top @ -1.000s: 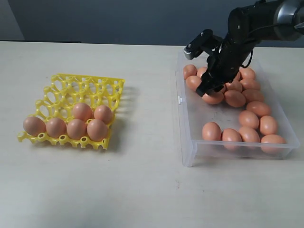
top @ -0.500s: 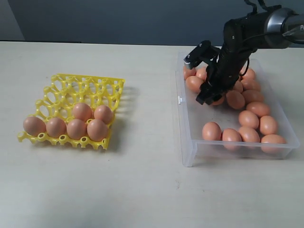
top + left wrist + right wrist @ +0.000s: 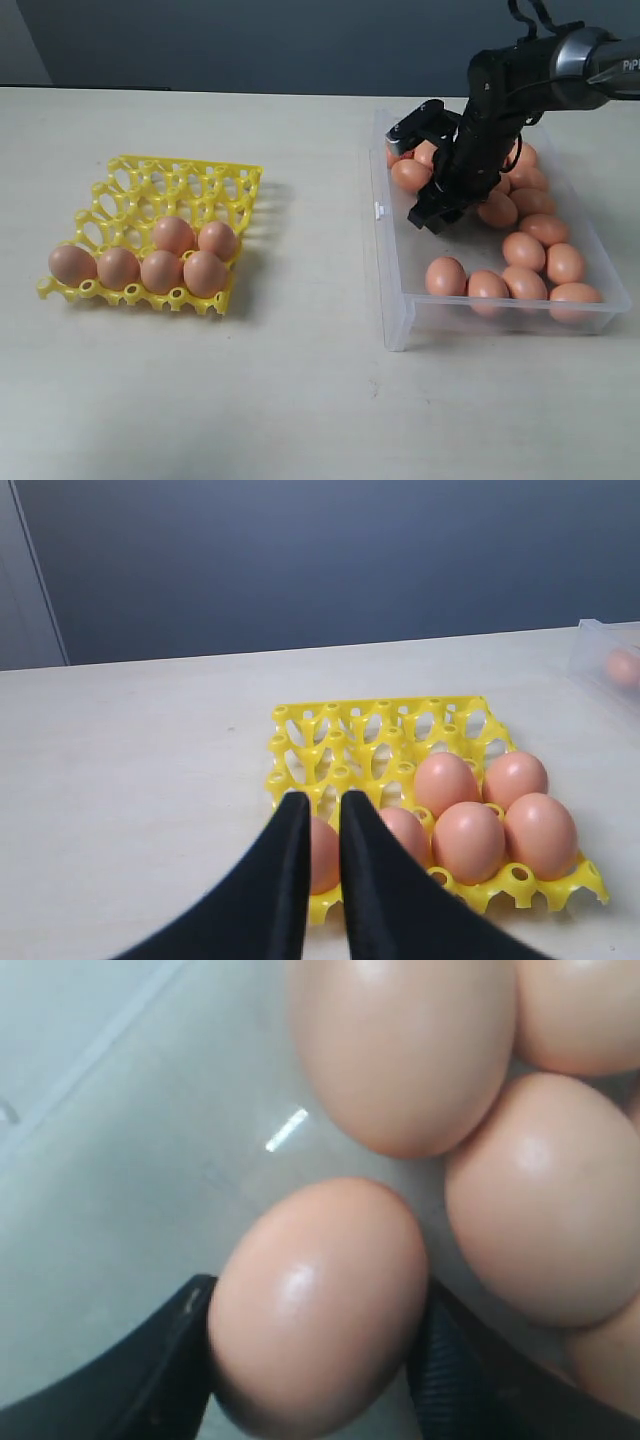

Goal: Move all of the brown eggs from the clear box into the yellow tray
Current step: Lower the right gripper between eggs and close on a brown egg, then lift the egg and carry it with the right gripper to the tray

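Observation:
The clear box [image 3: 388, 300] on the right holds several brown eggs [image 3: 545, 228]. My right gripper [image 3: 430, 214] is down inside it near its left wall. In the right wrist view one brown egg [image 3: 315, 1305] lies on the box floor between the open jaws of my right gripper [image 3: 315, 1370], and both fingers [image 3: 150, 1385] stand close against its sides. The yellow tray [image 3: 150, 178] on the left carries several brown eggs [image 3: 173, 233] in its front rows. My left gripper [image 3: 322, 800] hovers shut and empty before the yellow tray [image 3: 370, 730].
More eggs [image 3: 400, 1050] crowd right beside the one between the right fingers. A white clip [image 3: 379, 210] sits on the box's left wall. The tray's back rows [image 3: 190, 180] hold no eggs. Bare tabletop [image 3: 310, 260] separates tray and box.
The right gripper has come down and toward the front into the box, from above the egg pile to floor level around one egg, with its jaws wider. The left gripper's motion is not shown.

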Controlling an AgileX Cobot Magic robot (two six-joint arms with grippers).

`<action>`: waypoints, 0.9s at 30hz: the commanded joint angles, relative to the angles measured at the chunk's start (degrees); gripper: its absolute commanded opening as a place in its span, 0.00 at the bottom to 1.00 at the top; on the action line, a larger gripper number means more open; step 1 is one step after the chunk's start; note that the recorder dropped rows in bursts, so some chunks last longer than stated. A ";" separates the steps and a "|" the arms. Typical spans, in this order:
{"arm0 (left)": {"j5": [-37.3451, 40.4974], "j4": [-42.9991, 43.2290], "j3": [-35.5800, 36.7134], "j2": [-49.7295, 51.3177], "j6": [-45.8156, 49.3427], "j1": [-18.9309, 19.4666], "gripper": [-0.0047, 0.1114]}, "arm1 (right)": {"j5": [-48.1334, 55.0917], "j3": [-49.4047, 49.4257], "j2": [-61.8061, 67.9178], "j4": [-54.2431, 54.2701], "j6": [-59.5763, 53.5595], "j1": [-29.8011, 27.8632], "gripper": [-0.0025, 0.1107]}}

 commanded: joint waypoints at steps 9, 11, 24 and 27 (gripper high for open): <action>-0.24 0.11 0.29 0.36 -0.05 -0.10 0.15 | 0.67 0.13 -14.48 30.91 -8.31 3.92 0.04; -0.24 0.11 0.29 0.36 -0.05 -0.10 0.15 | 0.53 0.13 -14.74 41.55 -18.54 5.15 0.04; -0.24 0.11 0.29 0.36 -0.05 -0.10 0.15 | -1.11 -0.59 -2.37 100.39 -86.31 17.09 0.02; -0.24 0.11 0.29 0.36 -0.05 -0.10 0.15 | -1.95 -3.62 2.35 100.39 -86.28 19.02 0.02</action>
